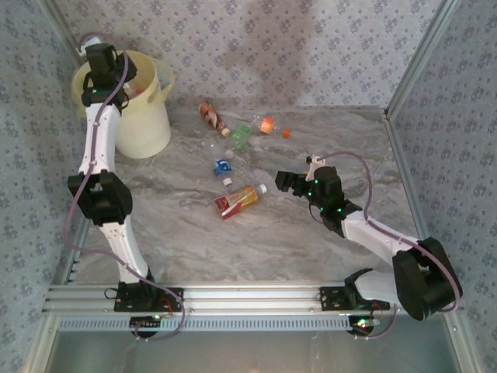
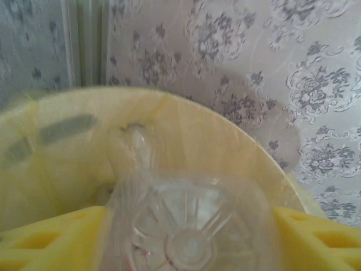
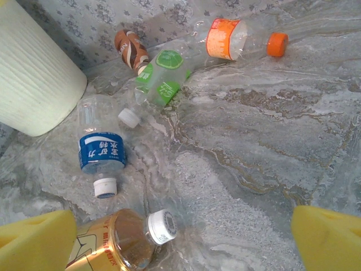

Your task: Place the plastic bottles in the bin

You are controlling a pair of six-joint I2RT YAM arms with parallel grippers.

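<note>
My left gripper [image 1: 106, 76] hangs over the mouth of the cream-yellow bin [image 1: 149, 116]. It is letting go of a clear plastic bottle [image 2: 189, 226], whose ribbed base faces the wrist camera between the yellow fingers [image 2: 51, 240], with the bin's inner wall [image 2: 186, 127] behind it. My right gripper [image 1: 291, 183] stands open low over the table, its fingers [image 3: 330, 240] wide apart. An amber tea bottle [image 3: 115, 240] with a white cap lies by its left finger. Further off lie a blue-label bottle [image 3: 100, 148], a green-label bottle [image 3: 161, 82], a brown bottle [image 3: 131, 48] and an orange-label bottle [image 3: 237, 39].
The bottles are scattered on the marble-patterned table [image 1: 326, 140] between the bin and the right arm. A small orange cap [image 1: 286, 133] is on the orange-label bottle. Patterned walls with metal posts [image 1: 408, 70] close in the back and both sides.
</note>
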